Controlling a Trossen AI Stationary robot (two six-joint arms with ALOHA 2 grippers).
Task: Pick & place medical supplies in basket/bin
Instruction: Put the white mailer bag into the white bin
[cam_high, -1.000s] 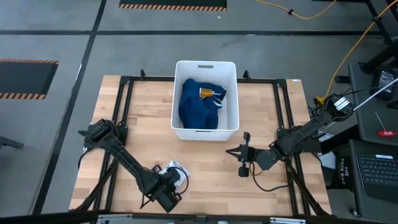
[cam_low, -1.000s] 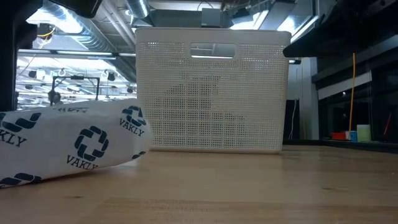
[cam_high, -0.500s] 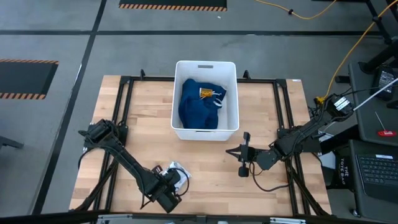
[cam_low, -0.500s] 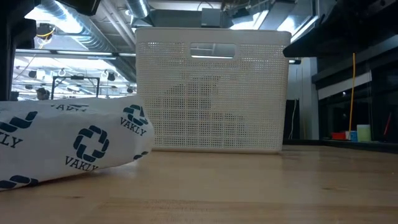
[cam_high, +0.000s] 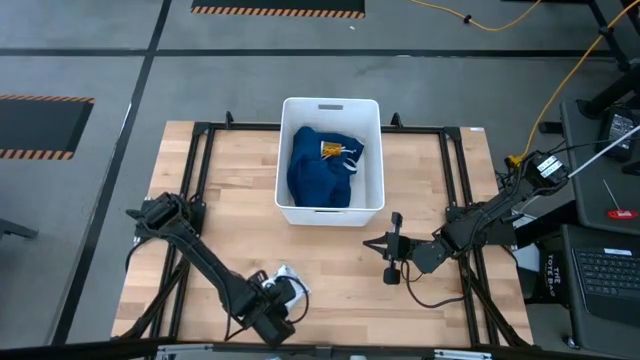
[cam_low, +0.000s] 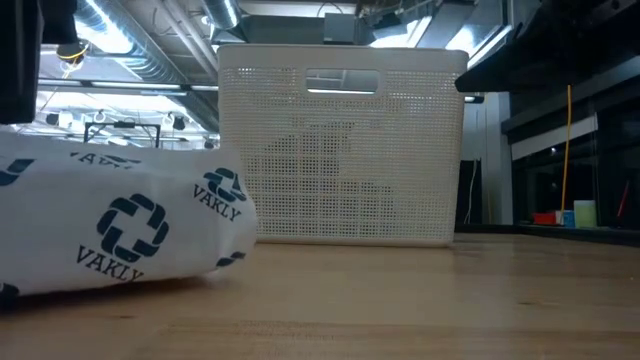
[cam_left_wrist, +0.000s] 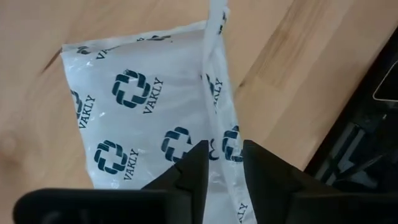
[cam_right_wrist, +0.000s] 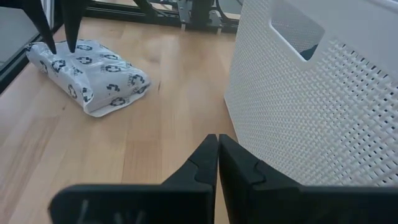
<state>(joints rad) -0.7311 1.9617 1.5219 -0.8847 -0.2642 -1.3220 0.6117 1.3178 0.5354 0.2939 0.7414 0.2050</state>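
Note:
A white packet printed with blue rings (cam_high: 288, 284) (cam_low: 120, 225) lies on the wooden table near its front edge, left of the middle. My left gripper (cam_left_wrist: 224, 149) (cam_right_wrist: 59, 50) points down over it, open. Its fingers stand on either side of the packet's raised seam (cam_left_wrist: 217, 93). The white basket (cam_high: 283, 150) (cam_low: 340, 150) stands at the far middle. Inside it are a dark blue garment (cam_high: 315, 170) and a small amber bottle (cam_high: 333, 150). My right gripper (cam_high: 370, 243) (cam_right_wrist: 217, 140) hovers shut over the table, in front of the basket's right corner, holding nothing. My left gripper comes at the packet from above, with the seam (cam_left_wrist: 231, 143) running up between its two open fingers. I cannot tell whether either fingertip touches the packet. The packet rests on the table.
A black metal frame (cam_high: 200, 200) runs along the table's left, right and far sides. Bare wood lies between the packet and the basket. Cables and equipment (cam_high: 590, 250) sit beyond the table's right edge.
The packet has shifted a little toward the table's right and near edges. In the low view its end now reaches farther right and its top stands higher. My left gripper has risen slightly above it.

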